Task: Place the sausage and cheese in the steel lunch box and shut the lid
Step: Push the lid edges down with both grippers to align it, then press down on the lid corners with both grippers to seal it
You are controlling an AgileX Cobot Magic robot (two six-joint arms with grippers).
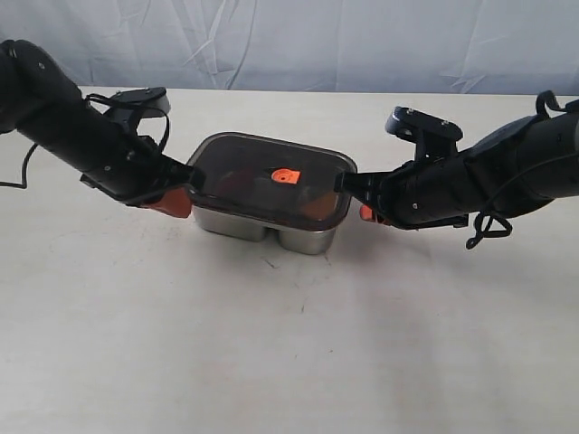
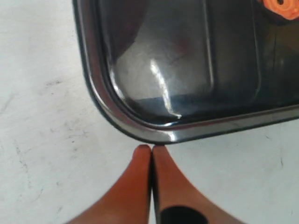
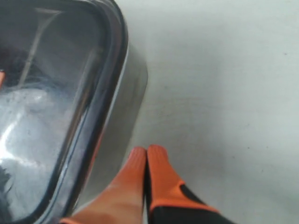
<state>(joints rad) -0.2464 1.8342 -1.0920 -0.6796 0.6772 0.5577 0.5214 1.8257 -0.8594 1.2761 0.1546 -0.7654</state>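
Observation:
The steel lunch box stands mid-table with the dark translucent lid lying on top, its orange tab in the centre. Through the lid I make out a dim reddish shape on the left and an orange patch on the right. They may be the sausage and the cheese, but I cannot tell for sure. My left gripper is shut and empty, its tips right at the lid's rim. My right gripper is shut and empty beside the box's steel wall.
The pale table stretches wide in front of the box. A wrinkled light backdrop closes off the far edge. Both black arms slope down to the box from the left and right sides.

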